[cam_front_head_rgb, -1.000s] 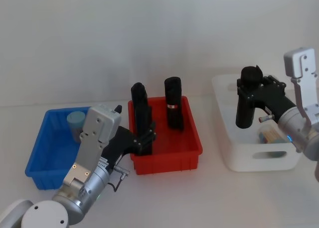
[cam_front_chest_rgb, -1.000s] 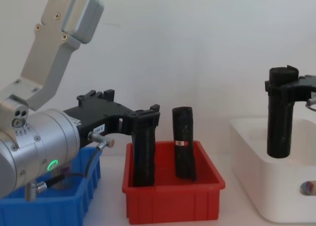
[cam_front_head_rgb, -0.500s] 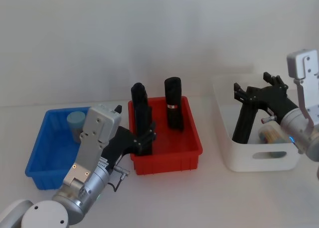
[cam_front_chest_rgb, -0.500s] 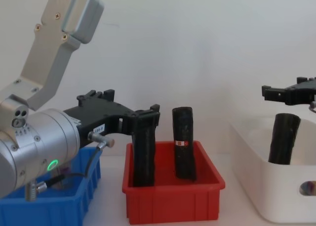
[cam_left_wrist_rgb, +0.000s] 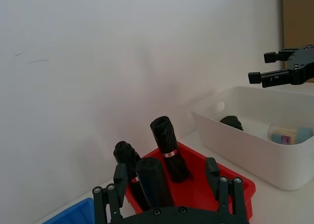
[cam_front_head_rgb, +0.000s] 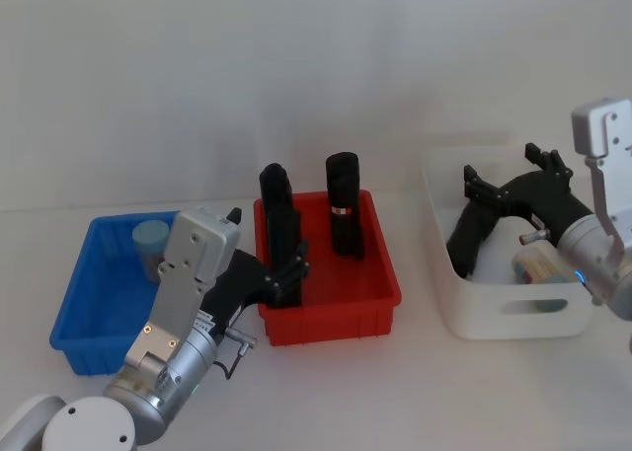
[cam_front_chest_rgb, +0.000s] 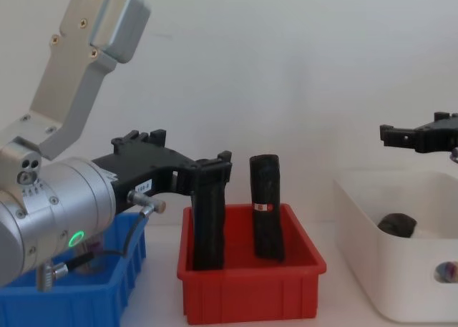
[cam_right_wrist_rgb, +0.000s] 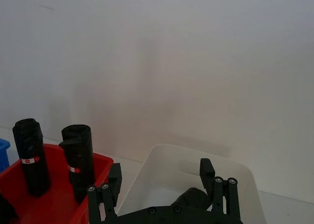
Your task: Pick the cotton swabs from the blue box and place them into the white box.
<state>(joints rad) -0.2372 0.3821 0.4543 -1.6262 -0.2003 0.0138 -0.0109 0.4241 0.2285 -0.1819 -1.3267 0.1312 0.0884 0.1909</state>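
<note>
From the head view, the right gripper (cam_front_head_rgb: 511, 187) hangs open and empty over the glossy white plastic box (cam_front_head_rgb: 464, 308), where a black roll (cam_front_head_rgb: 464, 244) leans beside a clear cotton swab tub (cam_front_head_rgb: 541, 264). Another pale-lidded cotton swab tub (cam_front_head_rgb: 151, 244) stands in the shallow blue plastic box (cam_front_head_rgb: 84, 318), far left. In the chest view, the left gripper (cam_front_chest_rgb: 207, 171) is spread around a black roll in the red bin (cam_front_chest_rgb: 250, 296).

Soft, even, bright light washes out the pale wall (cam_front_head_rgb: 296, 66) and tabletop (cam_front_head_rgb: 425, 392). Shadows are faint and diffuse. Focus is slightly soft throughout, with no harsh glare.
</note>
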